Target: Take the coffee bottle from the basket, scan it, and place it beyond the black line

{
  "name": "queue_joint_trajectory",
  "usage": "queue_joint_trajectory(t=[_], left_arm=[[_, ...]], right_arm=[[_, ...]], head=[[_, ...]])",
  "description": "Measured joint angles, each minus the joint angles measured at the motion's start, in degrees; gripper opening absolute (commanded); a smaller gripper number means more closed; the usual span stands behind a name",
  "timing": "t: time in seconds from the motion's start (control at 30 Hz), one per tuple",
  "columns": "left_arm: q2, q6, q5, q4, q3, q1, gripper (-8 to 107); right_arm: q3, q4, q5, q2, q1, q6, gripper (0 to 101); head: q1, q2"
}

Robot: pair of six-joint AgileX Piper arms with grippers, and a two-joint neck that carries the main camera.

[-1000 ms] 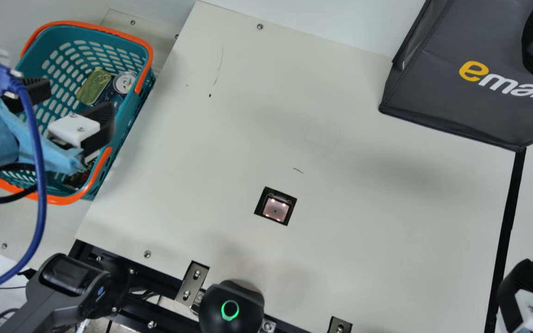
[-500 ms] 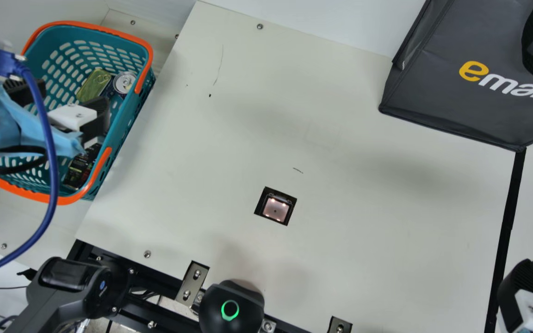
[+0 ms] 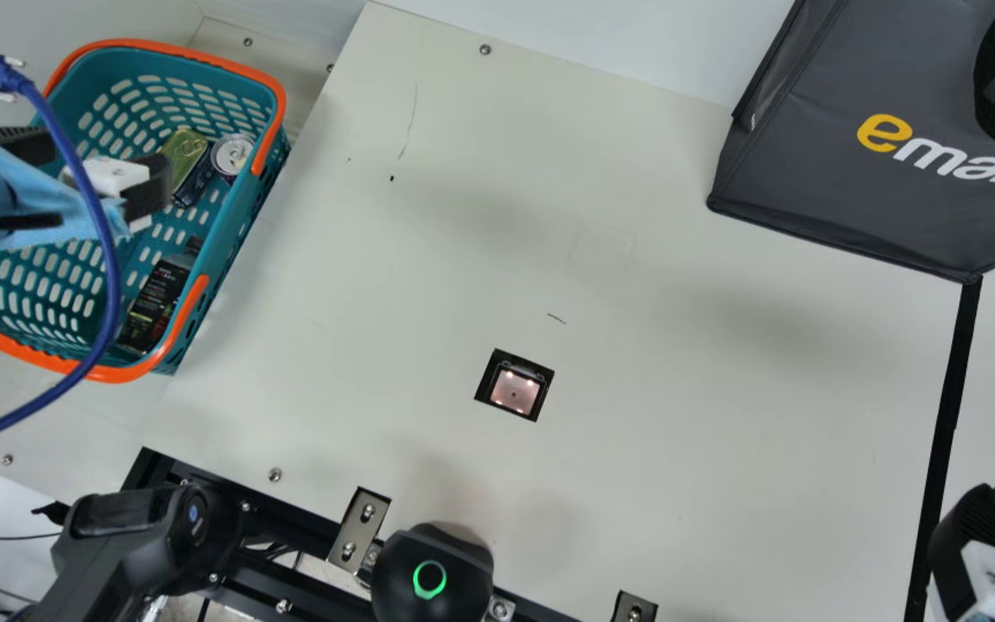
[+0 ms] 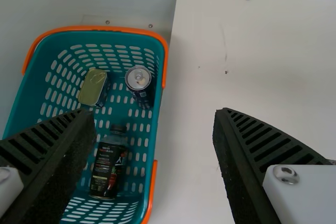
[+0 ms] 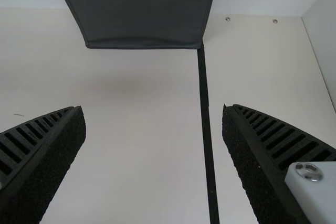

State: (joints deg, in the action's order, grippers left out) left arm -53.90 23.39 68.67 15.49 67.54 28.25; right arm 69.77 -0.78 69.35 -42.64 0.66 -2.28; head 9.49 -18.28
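Note:
In the main view my left gripper (image 3: 96,164) is over the basket (image 3: 271,112), its fingers wide apart; the left wrist view also has this gripper (image 4: 152,124) open and holding nothing. The dark coffee bottle (image 3: 155,302) lies in the basket's near part, also seen as the bottle (image 4: 109,163) in the left wrist view. At the main view's lower right edge is my right gripper (image 3: 981,544); in the right wrist view the gripper (image 5: 155,121) is open over the black line (image 5: 206,124). A square scanner window (image 3: 515,386) is set in the table.
A green-lidded tin (image 3: 183,160) and a can (image 3: 231,155) share the basket with the bottle. A dark grey bag (image 3: 817,164) stands at the far right. A black device with a green ring (image 3: 433,574) and a black robot arm joint are along the near edge.
My left gripper has moved up and slightly left in the main view, uncovering the bottle and the basket's near part. The right gripper has not moved.

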Motion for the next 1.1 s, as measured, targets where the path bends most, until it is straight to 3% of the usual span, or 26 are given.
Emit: queue_joint_trajectory(t=[0.57,0.8,1.1], left_arm=[[-8.94,21.9,-1.74,9.05,-1.12,21.52,90],[-12.93,24.11,-2.39,7.42,-0.74,23.53,90],[-17.43,21.09,-3.91,4.12,0.65,21.21,90]], right_arm=[[0.0,0.0,-0.06,0.0,0.0,0.0,91],[0.0,0.0,-0.06,0.0,0.0,0.0,91],[0.0,0.0,-0.06,0.0,0.0,0.0,91]], head=[[0.0,0.0],[0.0,0.0],[0.0,0.0]])
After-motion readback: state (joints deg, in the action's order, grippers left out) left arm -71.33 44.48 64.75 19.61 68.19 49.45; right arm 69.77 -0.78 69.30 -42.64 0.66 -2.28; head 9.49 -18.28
